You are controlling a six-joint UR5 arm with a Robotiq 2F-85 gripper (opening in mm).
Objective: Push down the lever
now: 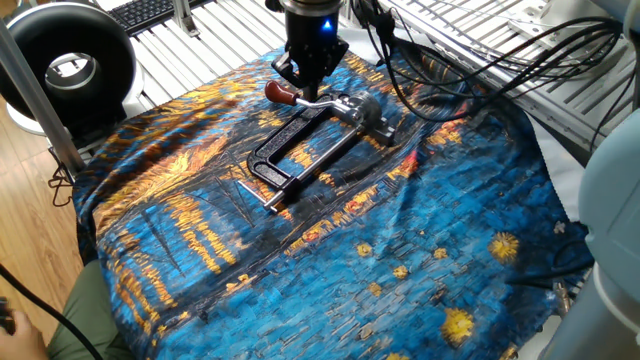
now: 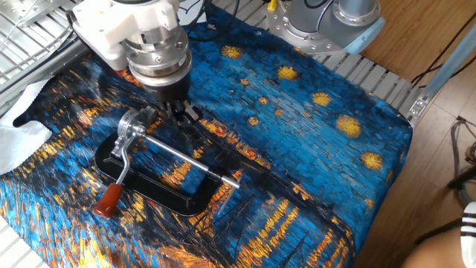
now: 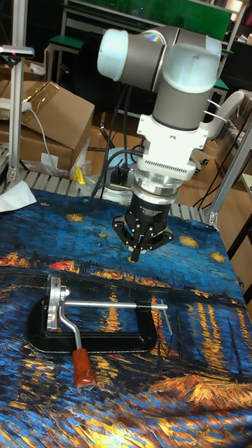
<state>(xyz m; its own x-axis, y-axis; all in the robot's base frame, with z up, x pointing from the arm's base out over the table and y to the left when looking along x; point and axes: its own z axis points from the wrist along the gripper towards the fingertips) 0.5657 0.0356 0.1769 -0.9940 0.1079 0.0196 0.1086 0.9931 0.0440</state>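
Note:
The lever (image 3: 67, 323) is a slim silver arm with a dark red tip (image 3: 83, 367). It lies low across the left end of the black clamp frame (image 3: 105, 342) on the blue and orange cloth. In the other views the lever (image 2: 121, 168) (image 1: 315, 101) points away from the clamp's silver screw head. My gripper (image 3: 135, 255) hangs over the cloth just behind the clamp, apart from the lever. Its fingers look pressed together with nothing between them. The gripper (image 2: 181, 112) stands beside the screw head, and in one fixed view the gripper (image 1: 306, 86) shows right behind the red tip.
A black round device (image 1: 70, 65) and a keyboard (image 1: 150, 10) sit beyond the cloth's left corner. Black cables (image 1: 480, 60) trail at the back right. A cardboard box (image 3: 49, 112) stands behind the table. A person's sleeve (image 1: 85, 320) shows at the near edge.

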